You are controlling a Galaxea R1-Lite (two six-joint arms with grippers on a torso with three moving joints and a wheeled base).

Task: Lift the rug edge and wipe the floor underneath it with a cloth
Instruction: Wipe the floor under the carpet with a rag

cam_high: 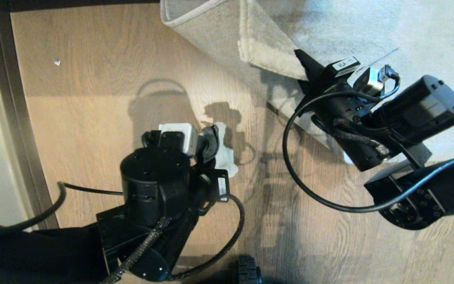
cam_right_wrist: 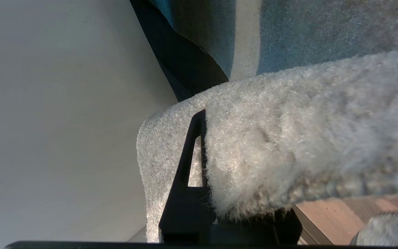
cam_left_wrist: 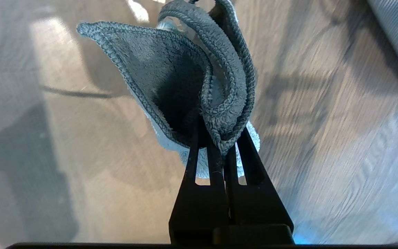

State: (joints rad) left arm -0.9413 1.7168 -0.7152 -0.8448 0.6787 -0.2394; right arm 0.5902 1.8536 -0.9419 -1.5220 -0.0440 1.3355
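Status: lift step done. The right gripper [cam_high: 304, 65] is clamped on the rug edge [cam_high: 266, 59] at the upper middle of the scene, just right of centre, holding it raised and folded back so the beige backing faces up and a strip of the floor [cam_high: 93, 98] beneath is exposed. In the right wrist view the pile bulges over one finger [cam_right_wrist: 190, 155]; the other is hidden by the rug.

The left gripper [cam_left_wrist: 219, 145] is closed tight on the cloth [cam_left_wrist: 171, 79], which stands bunched above its tips, grey side showing. In the head view the cloth [cam_high: 225, 152] sits near centre, left of the lifted edge and apart from it. Whether it touches the floor I cannot tell.

Remaining, by my judgement: carry the cloth under the raised edge, wipe there, then lower the rug.

Writing: a white label on the right gripper body [cam_high: 347, 65] carries dark characters, too small to read reliably. No brand marks seen elsewhere.
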